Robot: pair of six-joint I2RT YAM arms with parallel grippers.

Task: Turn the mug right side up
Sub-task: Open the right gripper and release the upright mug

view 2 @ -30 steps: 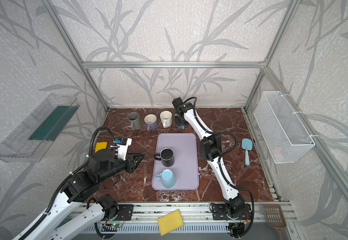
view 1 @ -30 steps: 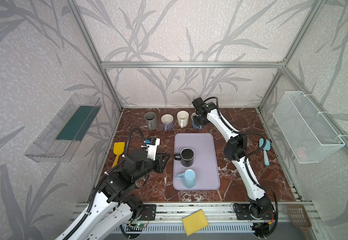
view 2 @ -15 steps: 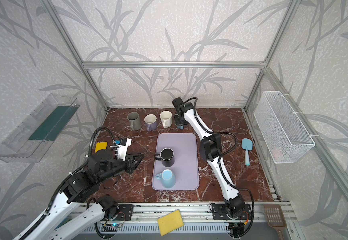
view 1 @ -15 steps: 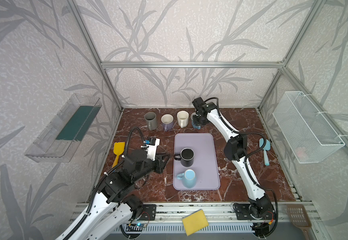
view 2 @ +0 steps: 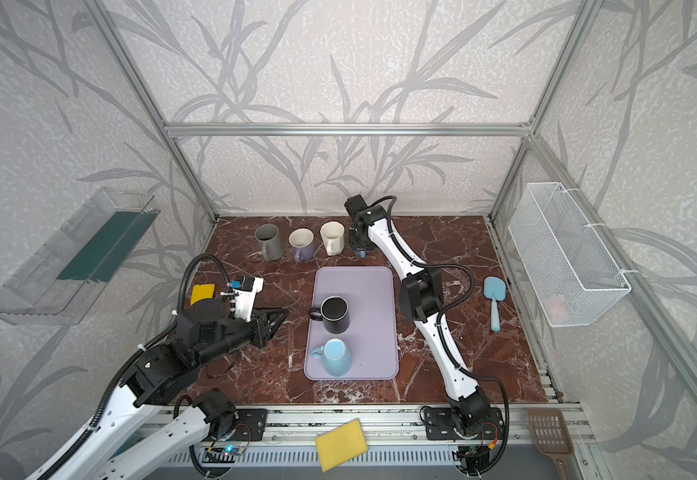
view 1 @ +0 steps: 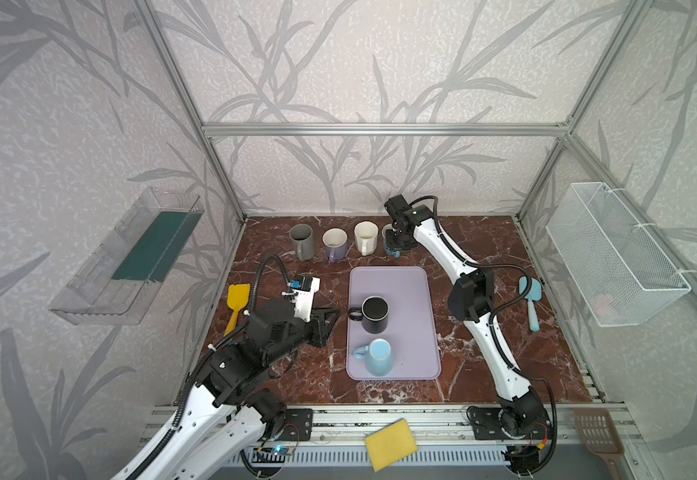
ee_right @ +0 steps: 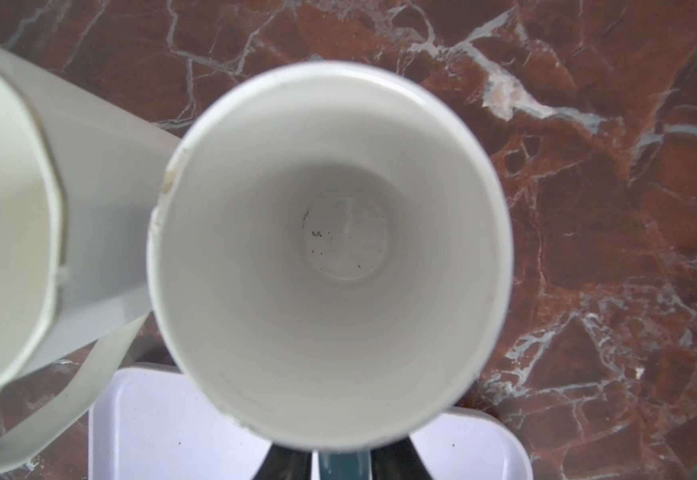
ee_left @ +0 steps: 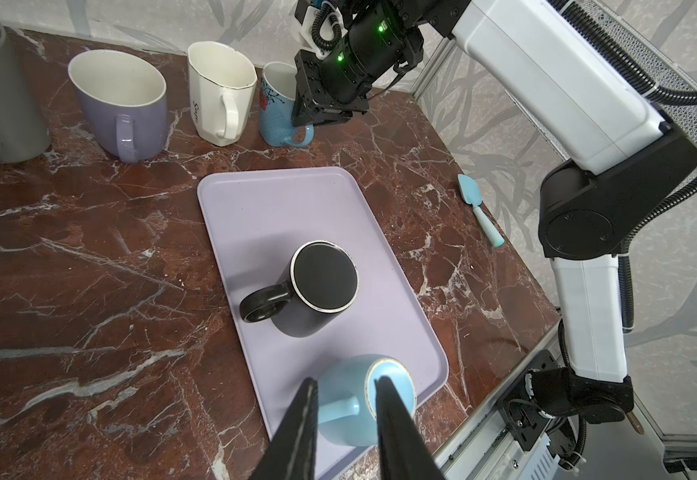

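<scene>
The right gripper (ee_right: 340,463) is pinching its fingers (ee_right: 396,463) narrowly on the teal handle of the blue floral mug (ee_left: 275,106), which is standing mouth-up on the marble tabletop (view 1: 484,237) at the end of the back row, just beside the cream mug (ee_left: 219,89). Releasing looks like the step in hand. A sideways drag while the fingers are parting could be knocking the floral mug into its cream neighbour or tipping it. The left gripper (ee_left: 346,380), narrowly parted and empty, is hovering beside the lilac tray (view 1: 415,286), where a black mug (view 1: 374,314) and a light blue mug (view 1: 378,358) are sitting bottom-up.
</scene>
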